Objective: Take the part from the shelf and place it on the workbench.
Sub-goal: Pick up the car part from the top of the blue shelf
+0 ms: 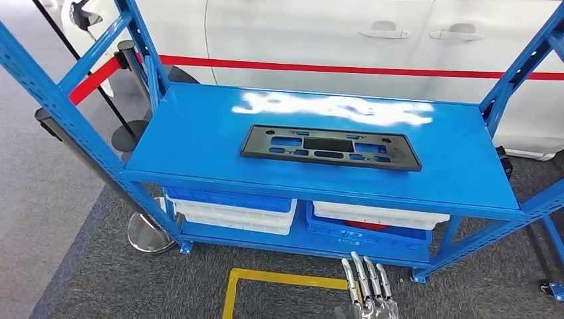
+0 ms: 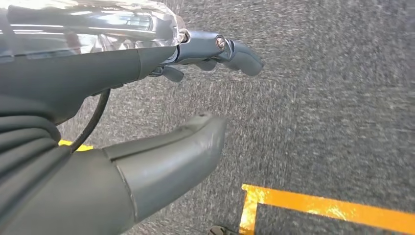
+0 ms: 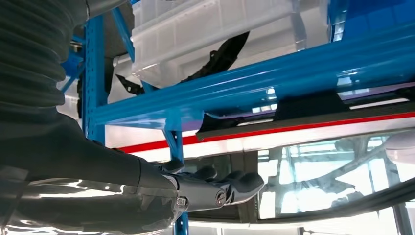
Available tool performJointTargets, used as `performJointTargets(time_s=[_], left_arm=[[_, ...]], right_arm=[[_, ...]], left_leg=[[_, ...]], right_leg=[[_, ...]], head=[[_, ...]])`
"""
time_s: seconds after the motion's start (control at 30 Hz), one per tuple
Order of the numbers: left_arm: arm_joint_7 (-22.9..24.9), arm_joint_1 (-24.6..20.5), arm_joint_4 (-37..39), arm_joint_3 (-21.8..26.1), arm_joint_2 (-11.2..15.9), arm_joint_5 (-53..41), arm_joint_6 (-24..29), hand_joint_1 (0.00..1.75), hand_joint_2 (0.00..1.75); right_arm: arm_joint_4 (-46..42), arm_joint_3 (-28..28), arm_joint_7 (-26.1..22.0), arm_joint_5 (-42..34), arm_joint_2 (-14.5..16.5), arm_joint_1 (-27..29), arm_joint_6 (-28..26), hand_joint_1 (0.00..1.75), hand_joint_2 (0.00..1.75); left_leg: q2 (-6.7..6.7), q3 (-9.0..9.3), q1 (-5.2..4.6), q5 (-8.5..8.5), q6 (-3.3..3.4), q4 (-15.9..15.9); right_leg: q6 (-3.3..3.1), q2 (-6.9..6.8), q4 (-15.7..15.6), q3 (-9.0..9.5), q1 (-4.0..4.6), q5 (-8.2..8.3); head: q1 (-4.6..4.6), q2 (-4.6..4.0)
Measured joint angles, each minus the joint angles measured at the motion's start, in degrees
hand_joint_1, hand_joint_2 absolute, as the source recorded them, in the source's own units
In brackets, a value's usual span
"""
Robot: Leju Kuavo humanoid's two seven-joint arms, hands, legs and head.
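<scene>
Here, flat black perforated plastic part point(image 1: 330, 147) lies ungrasped mid blue steel shelf point(image 1: 199, 126); both robot hands released, right robot hand point(image 1: 368, 286) below it, left robot hand point(image 2: 195, 88) hanging.

Black slotted part point(image 1: 330, 147) flat, shelf point(image 1: 199, 143) top center.

right hand point(image 1: 368, 289): cut off by the lower edge in the head view; palm and wrist not seen.
left hand point(image 2: 147, 122): cut off at the frame edge; fingers point(image 2: 240, 55) partly hidden behind the cover.
bins point(image 1: 233, 209): contents hidden under the shelf point(image 1: 199, 143) top.
carpet point(image 2: 318, 98): blurred.
dark part point(image 3: 220, 56): half hidden behind a white bin; shape not made out.
</scene>
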Motion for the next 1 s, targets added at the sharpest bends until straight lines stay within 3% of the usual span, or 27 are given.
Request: performJointTargets(time_s=[0.07,0.13,0.23,0.27,0.3,0.33,0.4,0.43,0.53,0.63,0.77,0.87,1.0], left_arm=[[-0.1,-0.1,0.0,0.0,0.0,-0.1,0.0,0.0,0.0],[-0.1,-0.1,0.0,0.0,0.0,-0.2,0.0,0.0,0.0],[-0.1,-0.1,0.1,0.0,0.0,-0.2,0.0,0.0,0.0],[-0.1,0.0,0.1,0.0,0.0,-0.2,0.0,0.0,0.0],[-0.1,0.0,0.1,0.0,0.0,-0.2,0.0,0.0,0.0],[-0.1,0.1,0.1,0.0,0.0,-0.2,0.0,0.0,0.0],[-0.1,0.1,0.1,0.0,0.1,-0.2,0.0,0.0,0.0],[-0.1,0.0,0.1,0.0,0.1,-0.2,0.0,0.0,0.0],[0.0,0.0,0.1,0.0,0.2,-0.2,0.1,0.0,0.0],[0.0,0.1,0.1,0.0,0.2,-0.2,0.0,0.0,0.0],[-0.1,0.0,0.2,0.0,0.2,-0.2,-0.1,0.0,1.75],[0.0,-0.1,0.2,0.0,0.2,-0.2,-0.1,0.0,1.75],[0.0,-0.1,0.2,0.0,0.2,-0.2,-0.1,0.0,1.75]], right_arm=[[0.3,0.3,0.4,0.0,0.0,-0.2,0.0,0.0,1.75],[0.4,0.7,0.9,0.0,0.0,-0.5,-0.1,0.0,1.75],[0.8,1.3,1.2,0.0,0.0,-0.9,-0.1,0.0,1.75],[0.9,1.4,1.2,0.0,0.0,-0.9,-0.1,0.0,1.75],[1.0,1.5,1.3,0.0,0.0,-0.9,-0.1,0.0,1.75],[1.1,1.5,1.3,0.0,0.0,-1.0,-0.1,0.0,1.75],[1.1,1.6,1.3,0.0,0.0,-1.1,-0.1,0.0,1.75],[1.2,1.6,1.3,0.0,0.0,-1.1,-0.1,0.0,1.75],[1.2,1.8,1.5,0.0,0.0,-1.3,-0.1,0.0,1.75],[1.2,1.9,1.8,0.0,-0.2,-1.4,-0.1,0.0,1.75],[1.3,1.9,2.0,-0.1,-0.4,-1.6,-0.1,0.0,1.75],[1.3,2.0,2.1,-0.3,-0.5,-1.6,-0.1,0.0,1.75],[1.6,2.0,2.2,-0.7,-0.5,-1.6,-0.1,0.0,1.75]], left_leg=[[0.05,0.25,0.24,-0.35,-0.72,0.1],[0.18,-0.81,0.47,-2.15,-1.3,3.0],[0.26,-6.74,0.52,-6.59,-1.67,14.0],[0.26,-8.34,0.52,-6.77,-1.65,16.3],[0.26,-8.97,0.51,-5.77,-1.54,16.6],[0.26,-8.48,0.5,-3.69,-1.33,14.6],[0.26,-5.61,0.31,0.95,-0.63,7.1],[0.26,-4.32,0.12,2.14,-0.27,4.1],[0.26,-3.29,-0.26,2.29,0.27,1.4],[0.18,-3.19,-0.2,2.52,0.24,0.8],[0.2,-3.12,-0.42,2.24,0.68,0.9],[0.2,-3.06,-0.53,2.15,0.9,0.9],[0.21,-3.05,-0.61,2.17,1.02,0.9]], right_leg=[[-0.88,0.09,-0.1,0.15,0.09,-0.07],[-1.76,-0.01,-0.5,0.6,0.04,-0.16],[-2.49,-0.22,-0.6,1.13,0.31,-0.58],[-2.59,-0.22,-0.6,1.33,0.43,-0.77],[-2.63,-0.19,-0.6,1.61,0.53,-1.0],[-2.6,-0.14,-0.6,2.0,0.62,-1.27],[-2.39,-0.09,-0.6,2.87,0.79,-1.91],[-2.15,-0.06,-0.5,3.12,0.9,-2.2],[-1.36,-0.09,-0.6,3.18,1.03,-2.54],[-1.96,-0.2,-1.0,3.42,1.1,-2.45],[-2.14,-0.19,-1.6,3.78,0.95,-2.43],[-1.95,-0.19,-1.9,3.9,0.84,-2.35],[-1.03,-0.19,-2.0,3.95,0.73,-2.23]], head=[[-0.17,0.0],[-0.39,0.0],[-0.72,0.0],[-0.75,0.0],[-0.76,0.0],[-0.78,0.0],[-0.78,0.0],[-0.79,0.0],[-0.84,0.0],[-0.68,0.0],[-0.61,0.0],[-0.62,0.0],[-0.62,0.0]])
